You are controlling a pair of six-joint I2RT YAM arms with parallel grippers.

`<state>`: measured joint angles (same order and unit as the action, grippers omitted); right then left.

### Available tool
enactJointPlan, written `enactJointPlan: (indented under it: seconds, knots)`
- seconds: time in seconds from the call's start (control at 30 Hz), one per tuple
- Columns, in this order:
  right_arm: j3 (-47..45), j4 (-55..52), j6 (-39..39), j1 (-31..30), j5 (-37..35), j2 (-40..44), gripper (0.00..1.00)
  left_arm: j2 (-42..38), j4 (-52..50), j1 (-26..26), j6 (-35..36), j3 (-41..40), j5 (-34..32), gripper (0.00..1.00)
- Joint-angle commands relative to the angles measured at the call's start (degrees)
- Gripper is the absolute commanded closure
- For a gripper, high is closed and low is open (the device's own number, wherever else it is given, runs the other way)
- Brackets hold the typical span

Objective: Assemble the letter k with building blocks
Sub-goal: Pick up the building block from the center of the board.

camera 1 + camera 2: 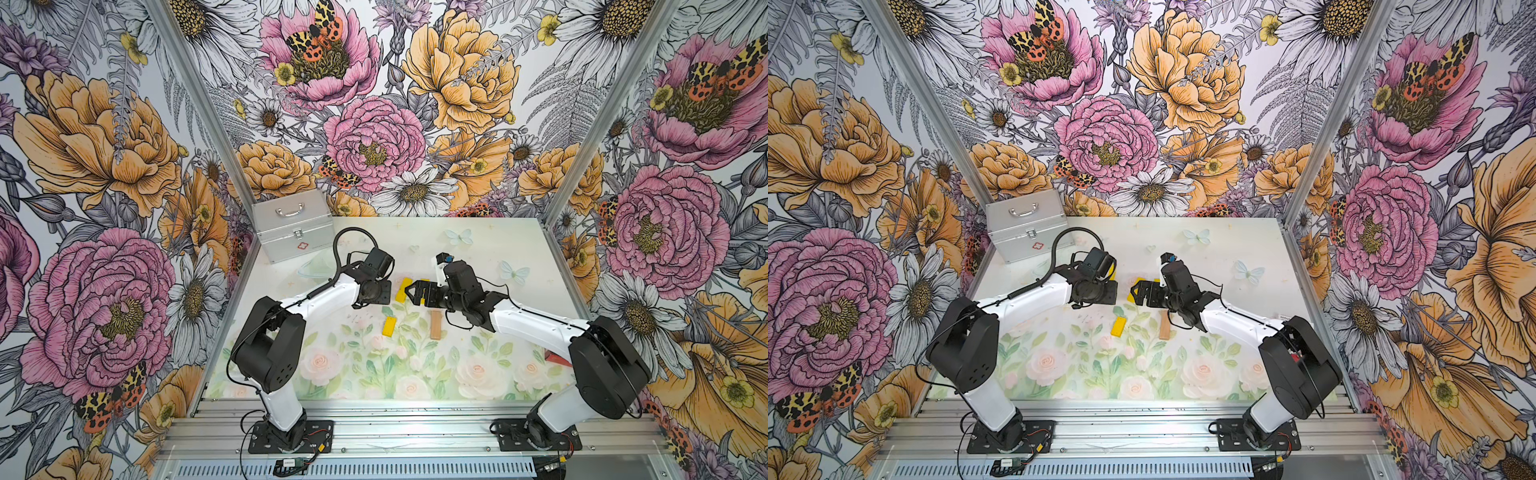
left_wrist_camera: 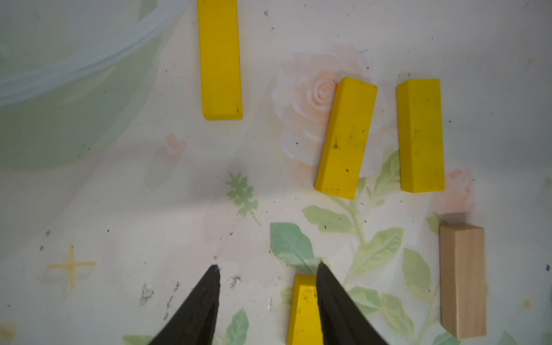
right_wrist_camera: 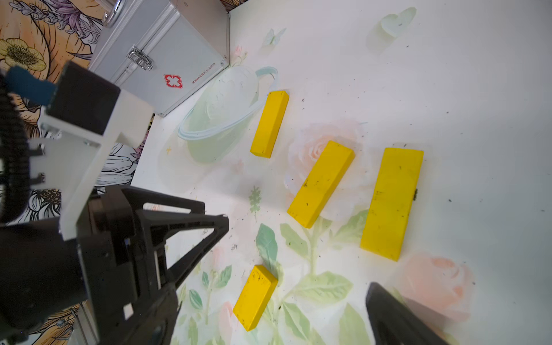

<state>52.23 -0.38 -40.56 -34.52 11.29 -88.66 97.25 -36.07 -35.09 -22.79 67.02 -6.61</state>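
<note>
- In both top views, at mid-frame, the right tool (image 1: 417, 292) hangs with its jaws wide apart over bright, rectangular long yellow bars (image 1: 402, 289), partly hiding them. Just below in the frame lie the short yellow bar (image 1: 390, 326) and the tan bare-wood bar (image 1: 436, 331), apart from each other on the flower-printed tabletop (image 1: 415, 374). No letter k is formed yet.
- At the tabletop's upper left a silver metal case with a handle (image 1: 1025, 224) stands shut. Its contents are hidden.
- Left wrist view: the left tool (image 2: 270, 301) has its jaws apart and clamps nothing. The short yellow bar lies between them, close against one. To grasp it well, I judge, centre the jaws across its narrow width and descend straight, so that closing does not twist it.
- Right wrist view: the long yellow bars lie loose on the tabletop, none touching another. The stem will need them set end to end.
</note>
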Motion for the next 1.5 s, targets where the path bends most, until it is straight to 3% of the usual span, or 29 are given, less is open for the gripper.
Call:
enactJointPlan:
  seconds: [0.0, 0.37, 0.7, 1.47]
  knots:
    - [-1.1, 2.9, -1.1, 0.3, 1.7, 0.9, 0.01, -3.3, -0.7, -2.6, -4.3, -4.3, 0.5, 0.49]
    - [-13.7, 6.3, -6.8, -0.1, 1.8, 12.6, 0.00, -3.9, -0.7, -8.4, -8.3, -7.1, 1.0, 0.49]
    - [-24.4, 5.6, -11.0, -1.2, -0.1, 24.2, 0.00, 0.6, -0.6, -10.0, -8.8, -5.5, 0.7, 0.48]
    - [-23.9, 5.6, -9.8, -1.8, -1.4, 22.9, 0.01, 5.9, -0.7, -7.9, -6.4, -2.0, 0.6, 0.49]
